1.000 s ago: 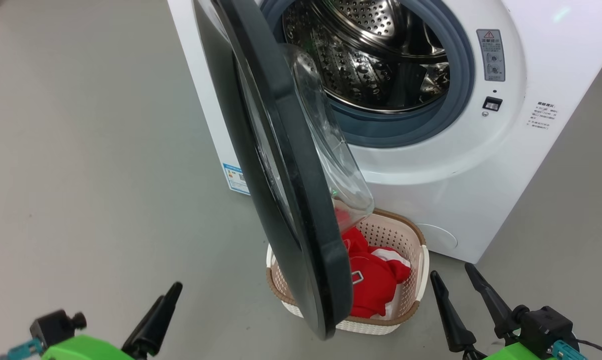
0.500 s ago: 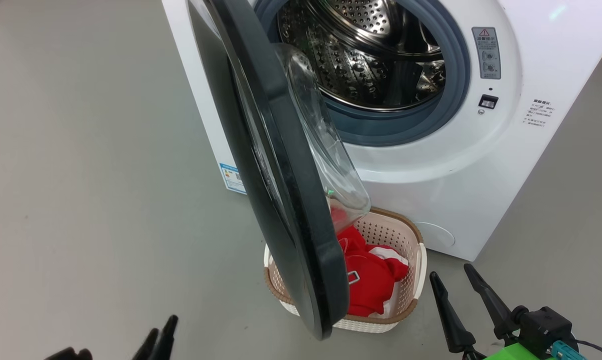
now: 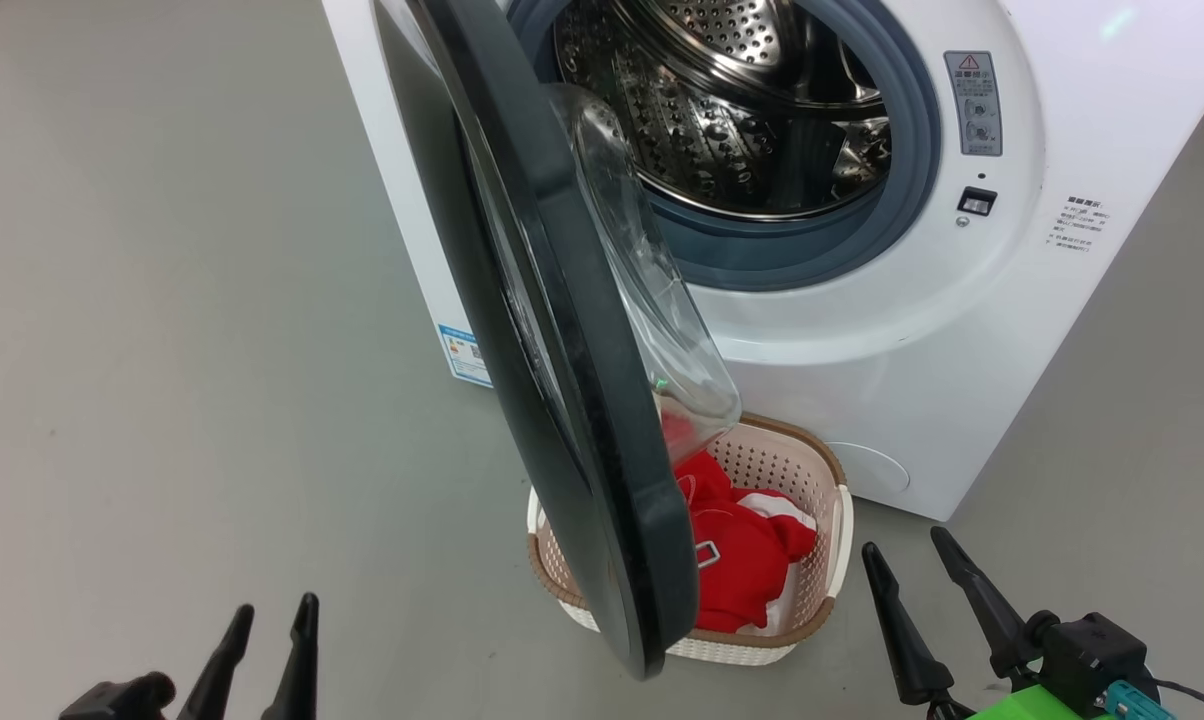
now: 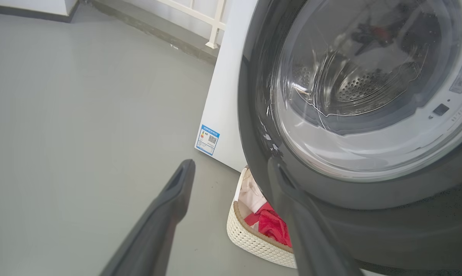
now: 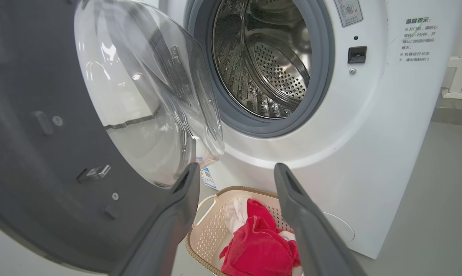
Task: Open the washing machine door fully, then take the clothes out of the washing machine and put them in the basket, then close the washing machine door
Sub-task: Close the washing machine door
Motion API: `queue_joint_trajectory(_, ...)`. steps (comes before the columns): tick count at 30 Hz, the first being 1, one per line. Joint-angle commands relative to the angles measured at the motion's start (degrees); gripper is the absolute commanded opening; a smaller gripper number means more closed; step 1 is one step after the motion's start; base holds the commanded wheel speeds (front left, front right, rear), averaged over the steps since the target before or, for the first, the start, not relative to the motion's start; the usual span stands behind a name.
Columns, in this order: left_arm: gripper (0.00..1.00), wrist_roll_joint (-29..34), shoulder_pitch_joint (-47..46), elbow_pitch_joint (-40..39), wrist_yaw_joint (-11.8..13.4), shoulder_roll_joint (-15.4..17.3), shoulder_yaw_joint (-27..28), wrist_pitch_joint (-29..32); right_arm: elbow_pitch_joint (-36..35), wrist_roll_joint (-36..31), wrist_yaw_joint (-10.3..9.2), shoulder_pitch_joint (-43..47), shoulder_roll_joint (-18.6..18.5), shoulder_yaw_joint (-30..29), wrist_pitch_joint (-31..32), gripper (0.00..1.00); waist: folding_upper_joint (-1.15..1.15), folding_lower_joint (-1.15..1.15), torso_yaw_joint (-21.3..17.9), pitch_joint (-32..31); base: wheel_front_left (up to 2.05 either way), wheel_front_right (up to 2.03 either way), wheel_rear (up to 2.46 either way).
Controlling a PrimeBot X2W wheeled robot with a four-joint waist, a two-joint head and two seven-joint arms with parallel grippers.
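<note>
Door (image 3: 562,400) stands ajar, its black edge between the left gripper (image 3: 277,605) and right gripper (image 3: 902,540). Both are spread wide and empty over open grey floor (image 3: 162,350). Just left of the right fingers, under the door's edge, the basket (image 3: 812,440) holds the clothes (image 3: 742,560). Beyond is the washer (image 3: 862,380).

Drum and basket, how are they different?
The drum is shiny steel; the basket is cream plastic with a brown rim. The drum looks empty; the basket holds red clothes. The drum sits inside the machine; the basket stands on the floor. Both have little holes.
</note>
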Motion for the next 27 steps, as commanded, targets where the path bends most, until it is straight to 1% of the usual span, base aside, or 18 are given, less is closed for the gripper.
queue_joint_trajectory(1,1.00,3.3,-0.6,-2.0,-0.3,0.2,3.3,-0.7,-1.3,0.1,0.42,-0.6,-0.5,1.4,-0.4,1.00,0.00,0.00,0.0,-0.1,0.00,0.00,0.00)
queue_joint_trajectory(4,1.00,10.6,0.4,-4.4,-0.3,-2.4,6.8,-0.7,-1.4,0.1,0.42,-0.6,-0.5,1.4,-0.4,1.00,0.00,0.00,-0.1,-0.2,0.00,0.00,0.00)
queue_joint_trajectory(6,1.00,14.6,1.1,-5.8,-0.3,-3.7,8.1,-0.7,-1.4,0.1,0.42,-0.6,-0.5,1.3,-0.4,1.00,0.00,0.00,-0.1,-0.3,0.00,0.00,0.00)
queue_joint_trajectory(11,1.00,23.6,2.6,-9.1,-0.3,-5.7,10.6,-0.7,-1.4,0.0,0.42,-0.5,-0.5,1.3,-0.4,1.00,0.00,0.00,-0.3,-0.6,0.00,0.00,0.00)
queue_joint_trajectory(14,1.00,27.4,3.5,-10.6,-0.3,-6.8,11.8,-0.7,-1.4,0.0,0.42,-0.4,-0.5,1.3,-0.4,1.00,0.00,0.00,-0.4,-0.7,0.00,0.00,0.00)
queue_joint_trajectory(18,1.00,29.9,4.4,-11.0,-0.3,-7.8,11.8,-0.7,-1.4,0.1,0.42,-0.3,-0.5,1.1,-0.4,1.00,0.00,0.00,-0.5,-0.8,0.00,0.00,0.00)
queue_joint_trajectory(27,1.00,30.3,4.7,-11.2,-0.3,-8.6,12.1,-0.7,-1.2,0.1,0.42,0.0,-0.5,1.0,-0.4,1.00,0.00,0.00,-0.6,-1.0,0.00,0.00,0.00)
